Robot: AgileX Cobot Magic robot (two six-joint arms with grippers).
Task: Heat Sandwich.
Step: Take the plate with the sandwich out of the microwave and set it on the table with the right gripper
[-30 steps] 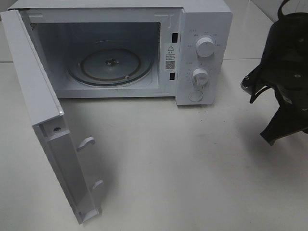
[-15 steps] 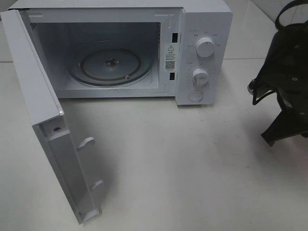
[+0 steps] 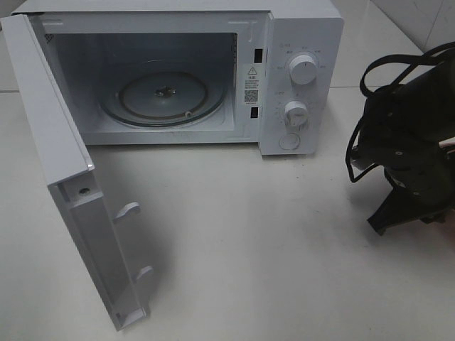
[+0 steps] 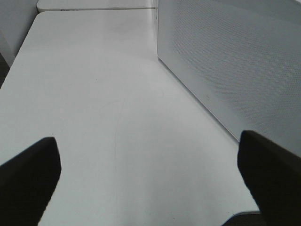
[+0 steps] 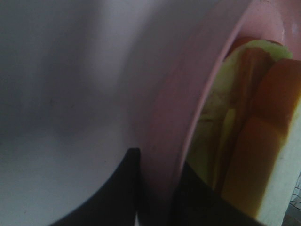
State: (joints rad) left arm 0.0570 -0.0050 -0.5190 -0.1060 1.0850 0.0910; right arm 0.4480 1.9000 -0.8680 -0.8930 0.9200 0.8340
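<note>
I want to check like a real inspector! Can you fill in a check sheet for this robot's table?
Surface: plain white tabletop, bare in front.
Job's things: white microwave oven, its door wide open, glass turntable bare; layered yellow-green sandwich on the round pink plate.
Clutter: nothing seen.
Grippers: left gripper open, beside the microwave's perforated wall; right gripper shut on the pink plate's rim.
Cables: black loops on the right arm.
Surroundings: nothing seen.
</note>
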